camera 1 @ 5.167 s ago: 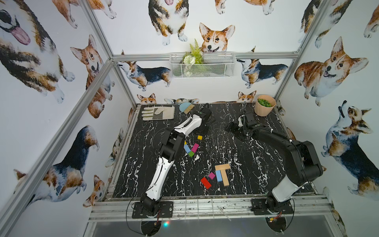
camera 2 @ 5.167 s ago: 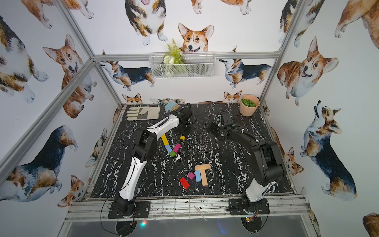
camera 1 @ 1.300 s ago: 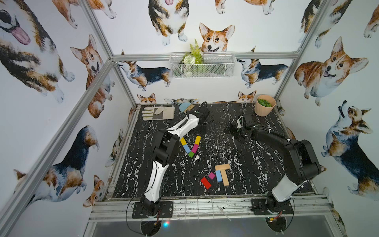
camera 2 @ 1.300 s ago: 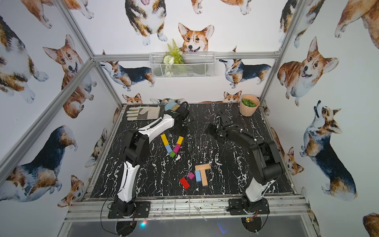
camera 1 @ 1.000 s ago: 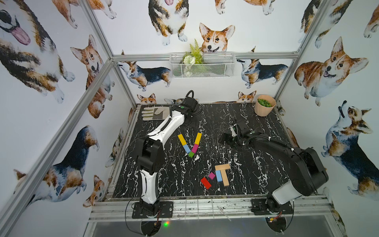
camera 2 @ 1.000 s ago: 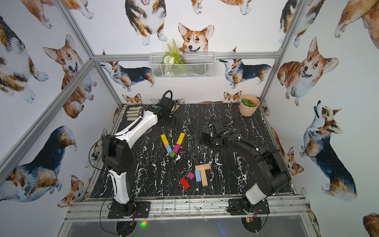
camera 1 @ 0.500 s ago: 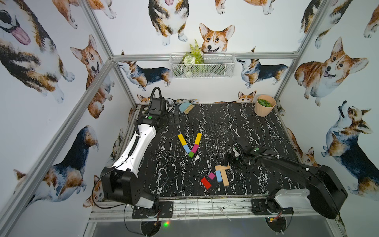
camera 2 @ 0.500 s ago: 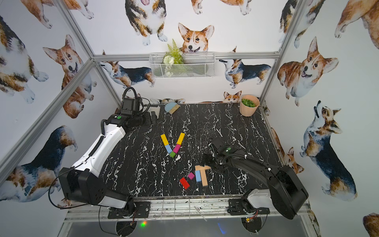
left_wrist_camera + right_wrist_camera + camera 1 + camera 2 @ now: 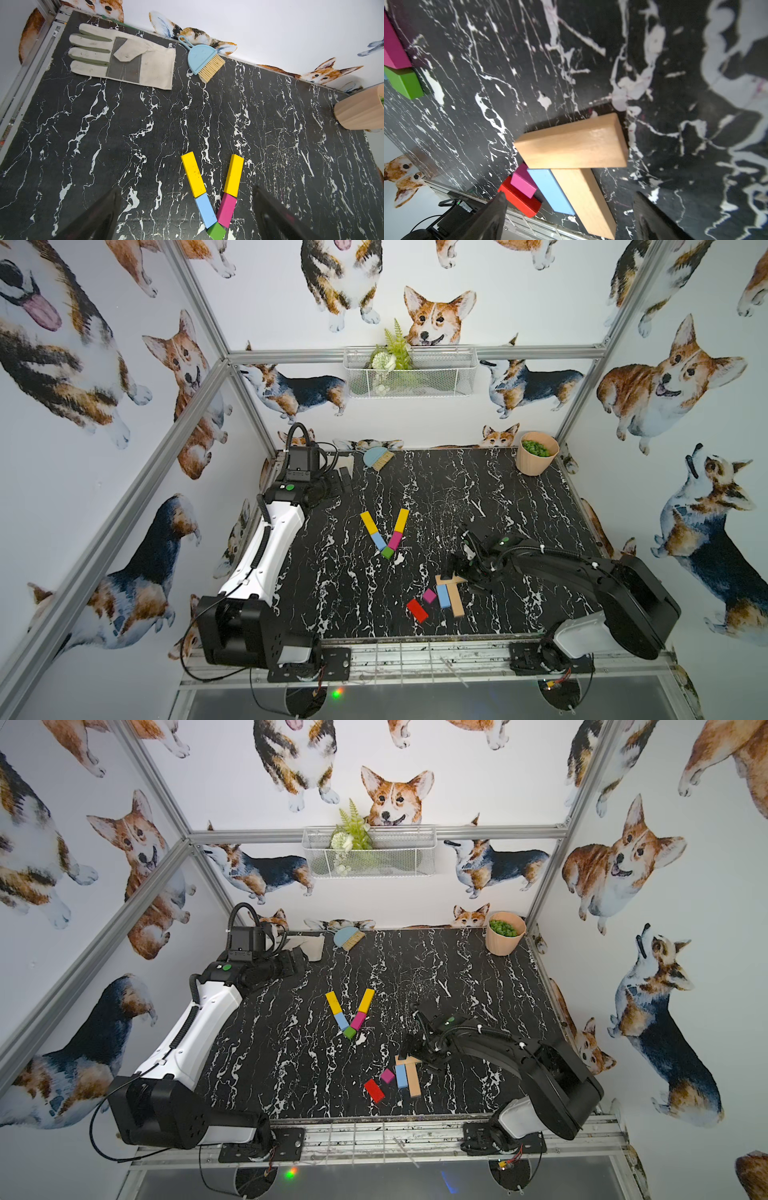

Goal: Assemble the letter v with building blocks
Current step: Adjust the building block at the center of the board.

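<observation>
Tan wooden crossbar (image 9: 451, 580) butts the far ends of a light blue bar (image 9: 443, 595) and long tan bar (image 9: 456, 600), nearer than the five-block V (image 9: 387, 539). Red block (image 9: 417, 610) and short magenta block (image 9: 429, 596) sit alongside. Right gripper (image 9: 570, 194) hangs over the crossbar, jaws wide, holding nothing, and partly covers it in both top views. Beyond the V, left gripper (image 9: 186, 190) is spread wide and empty, hiding most of the canvas work glove (image 9: 124, 58) in both top views. Blue hand brush (image 9: 202, 60) and tan pot (image 9: 537, 452) are farthest.
</observation>
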You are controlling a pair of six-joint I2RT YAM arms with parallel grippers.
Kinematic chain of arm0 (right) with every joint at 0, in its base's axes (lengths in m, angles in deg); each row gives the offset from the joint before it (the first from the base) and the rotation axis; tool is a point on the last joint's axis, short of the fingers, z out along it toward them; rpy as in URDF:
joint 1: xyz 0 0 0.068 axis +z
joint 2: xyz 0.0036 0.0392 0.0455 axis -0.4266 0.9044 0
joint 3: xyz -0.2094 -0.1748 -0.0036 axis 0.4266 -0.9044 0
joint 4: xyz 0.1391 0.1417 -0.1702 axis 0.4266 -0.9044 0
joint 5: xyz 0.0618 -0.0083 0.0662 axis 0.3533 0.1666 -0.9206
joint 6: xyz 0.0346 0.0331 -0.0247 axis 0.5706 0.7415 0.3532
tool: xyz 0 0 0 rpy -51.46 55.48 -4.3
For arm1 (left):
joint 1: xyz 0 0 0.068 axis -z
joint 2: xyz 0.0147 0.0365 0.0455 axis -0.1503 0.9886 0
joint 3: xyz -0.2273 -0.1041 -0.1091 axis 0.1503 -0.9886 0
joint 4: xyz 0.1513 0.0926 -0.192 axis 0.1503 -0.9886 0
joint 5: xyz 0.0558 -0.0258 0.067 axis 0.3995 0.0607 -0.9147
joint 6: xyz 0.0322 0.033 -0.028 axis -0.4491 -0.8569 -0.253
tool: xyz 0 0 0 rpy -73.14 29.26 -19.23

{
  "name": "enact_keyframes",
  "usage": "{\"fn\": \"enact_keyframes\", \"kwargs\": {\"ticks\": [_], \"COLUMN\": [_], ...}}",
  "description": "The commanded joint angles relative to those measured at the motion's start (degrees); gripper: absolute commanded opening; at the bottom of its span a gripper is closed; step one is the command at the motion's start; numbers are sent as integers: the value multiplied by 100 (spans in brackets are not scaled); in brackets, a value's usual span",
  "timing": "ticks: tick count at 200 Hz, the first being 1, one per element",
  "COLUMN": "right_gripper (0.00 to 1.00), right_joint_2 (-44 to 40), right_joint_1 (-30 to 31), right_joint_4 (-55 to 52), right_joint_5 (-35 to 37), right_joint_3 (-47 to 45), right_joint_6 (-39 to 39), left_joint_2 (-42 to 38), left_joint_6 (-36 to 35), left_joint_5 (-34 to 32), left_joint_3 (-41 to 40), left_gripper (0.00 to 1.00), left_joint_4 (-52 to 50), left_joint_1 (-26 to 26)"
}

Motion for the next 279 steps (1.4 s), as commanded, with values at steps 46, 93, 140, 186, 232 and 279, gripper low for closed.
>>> {"fn": "enact_keyframes", "kwargs": {"ticks": [46,93,140,186,232,279], "right_gripper": [95,95,95,95,93,92], "right_joint_2": [419,698,1286,1912,2129,2391], "right_joint_1": [-86,-140,-249,-215,185,687], "right_joint_4": [374,539,700,227,-1230,-2014], "right_joint_5": [194,69,68,-35,717,1675], "right_joint_3": [265,394,1003,1825,2557,2895], "right_joint_6": [278,263,94,-392,-1347,-1703], "left_joint_2": [-33,-24,-16,-33,-33,-59], "left_joint_6": [-23,-24,-24,-33,-20,11], "left_joint_5": [147,153,145,151,216,266], "left_joint_3": [-42,-70,-88,-105,-115,-144], "left_gripper": [100,100,100,100,100,100], "left_joint_4": [206,226,245,253,279,309], "left_joint_1": [-37,-58,-87,-107,-124,-125]}}
